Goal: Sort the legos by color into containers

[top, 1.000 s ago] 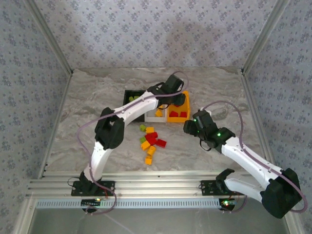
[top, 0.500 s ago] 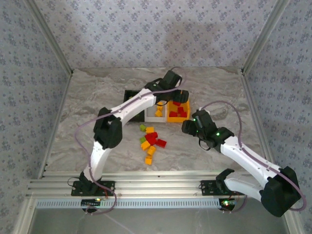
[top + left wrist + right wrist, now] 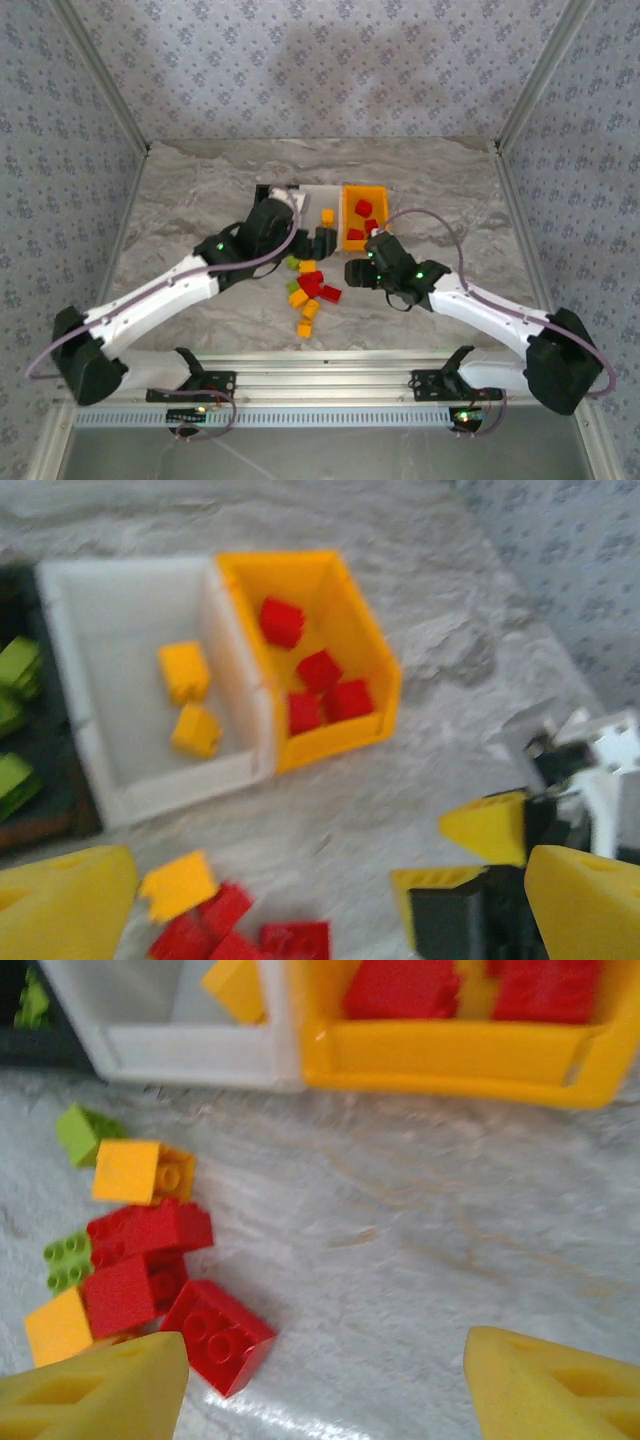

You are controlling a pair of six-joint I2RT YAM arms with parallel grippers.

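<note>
Loose legos (image 3: 310, 290) in red, orange-yellow and lime green lie in a small pile in front of the containers. The black bin (image 3: 15, 780) holds green bricks, the white bin (image 3: 120, 650) two yellow ones, and the orange bin (image 3: 340, 610) several red ones. My left gripper (image 3: 322, 243) hangs open and empty just before the white bin, over the pile's far edge (image 3: 320, 920). My right gripper (image 3: 352, 272) is open and empty low beside the pile's right side (image 3: 330, 1390). A red brick (image 3: 215, 1335) lies close to its left finger (image 3: 100, 1390).
The bins (image 3: 345, 215) stand in a row at mid-table, past the pile. The two grippers are close together, the right one's fingertips (image 3: 487, 827) showing in the left wrist view. Bare marble table (image 3: 450, 200) lies to the right and left of the bins.
My left gripper opened over the orange bin, then drew back toward the pile while its arm swung down to the left. My right gripper moved left toward the pile.
</note>
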